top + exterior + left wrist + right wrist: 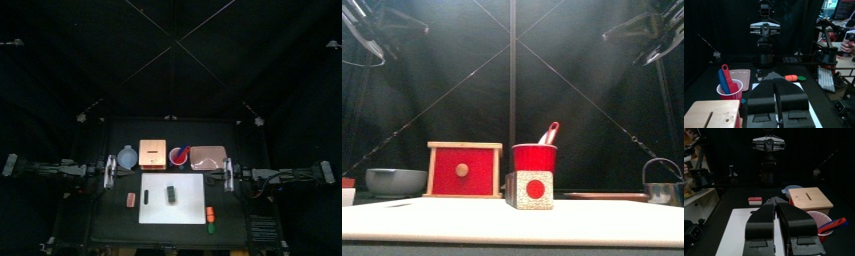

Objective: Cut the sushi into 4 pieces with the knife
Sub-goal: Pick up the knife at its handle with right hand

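- Left wrist view. My left claw (774, 80) hangs over the table with its two jaws pressed together and nothing between them. Beside it stands the red cup (729, 93), which holds the blue and red toy knives (727, 80) upright. The wooden box (711, 114) is just beside the cup, and the pink tray (741, 77) lies on the cup's other side. An orange toy (791, 77) and a green toy (802, 77) lie past the edge of the white cutting board (799, 86).
- Right wrist view. My right claw (776, 202) is likewise closed, tips meeting, and grips nothing. The blue-grey bowl (789, 189) sits behind the wooden box; what it contains cannot be told. A small red-and-white toy (754, 200) lies off the far edge of the board.
- Top view. The sushi roll (173, 192) lies near the middle of the board, well apart from both claws, which hang at the board's back corners. Bowl, box, cup and tray stand in a row behind the board, left to right.
- Front view. The roll shows end-on, a red centre facing forward, in front of the cup. One knife handle rises from the cup. A metal cutter (663, 190) stands at the far right.
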You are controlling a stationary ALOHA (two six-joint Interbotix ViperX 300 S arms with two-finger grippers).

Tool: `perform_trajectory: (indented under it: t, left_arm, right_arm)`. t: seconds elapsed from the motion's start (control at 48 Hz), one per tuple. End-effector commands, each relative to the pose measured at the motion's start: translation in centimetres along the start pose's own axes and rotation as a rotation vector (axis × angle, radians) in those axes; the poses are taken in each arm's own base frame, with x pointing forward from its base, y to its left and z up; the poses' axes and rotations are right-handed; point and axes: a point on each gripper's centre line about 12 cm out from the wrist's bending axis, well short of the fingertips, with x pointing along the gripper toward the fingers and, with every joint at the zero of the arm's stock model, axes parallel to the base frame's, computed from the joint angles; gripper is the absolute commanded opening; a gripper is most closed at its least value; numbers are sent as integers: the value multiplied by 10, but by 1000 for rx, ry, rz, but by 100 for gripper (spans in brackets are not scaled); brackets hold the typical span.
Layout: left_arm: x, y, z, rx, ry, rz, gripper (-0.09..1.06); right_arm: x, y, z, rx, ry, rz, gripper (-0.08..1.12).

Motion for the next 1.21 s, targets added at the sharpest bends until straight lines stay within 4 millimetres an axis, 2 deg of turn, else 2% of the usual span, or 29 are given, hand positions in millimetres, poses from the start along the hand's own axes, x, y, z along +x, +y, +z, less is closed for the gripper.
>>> perform_trajectory:
  t: [0.021, 0.229, 0.458, 0.562, 0.667, 0.812, 0.938, 1.208]
  left_arm:
    - [9, 1, 0, 2, -5, 4, -7]
    - [24, 0, -11, 3, 31, -1, -3]
    - [38, 0, -18, 2, 26, 1, -2]
    - [39, 0, -21, -1, 29, 1, -2]
    - [38, 0, -24, -4, 37, 0, -2]
    - [37, 1, -27, -18, 46, 8, -2]
    - [36, 2, -29, -34, 52, 17, -2]
    - [34, 3, -32, -41, 60, 25, -2]
  right_arm:
    - [8, -3, 7, 23, -6, -17, 1]
    - [38, -34, 17, 173, 54, -168, 5]
    - [83, -93, 21, 320, 354, -354, 9]
    - [92, -120, 22, 383, 484, -416, 20]
    - [99, -142, 18, 433, 607, -456, 41]
    - [111, -158, 11, 477, 733, -463, 69]
    - [118, -172, 5, 513, 822, -470, 84]
    - [135, -179, -12, 594, 932, -441, 84]
